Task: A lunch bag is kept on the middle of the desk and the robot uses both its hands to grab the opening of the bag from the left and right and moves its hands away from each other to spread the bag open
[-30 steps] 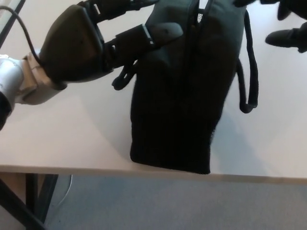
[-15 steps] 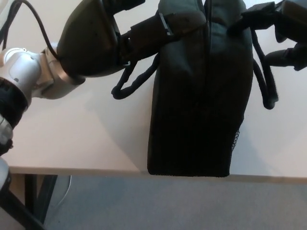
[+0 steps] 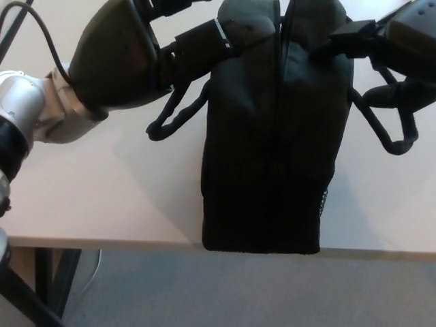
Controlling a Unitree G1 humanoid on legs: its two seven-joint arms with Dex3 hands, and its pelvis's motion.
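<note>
My left hand (image 3: 126, 58) comes in from the upper left with its fingers (image 3: 204, 44) pressed against the left side of the lunch bag (image 3: 266, 150) near its top; the fingertips sit right on the fabric beside the opening, so I read it as grasping the bag's left edge. My right hand (image 3: 398, 48) reaches in from the upper right, one finger laid on the right side of the bag's top, and it is not clamped on that edge yet, though part of the hand is cut off by the frame. The bag is black and stands upright on the pale desk (image 3: 102, 191), its bottom right at the near edge of the desk. A narrow slit runs down the middle of the bag from the top. A black cord handle (image 3: 170, 119) loops out on the left, lying on the desk under my left hand, and another loop (image 3: 392, 139) hangs out on the right below my right hand.
</note>
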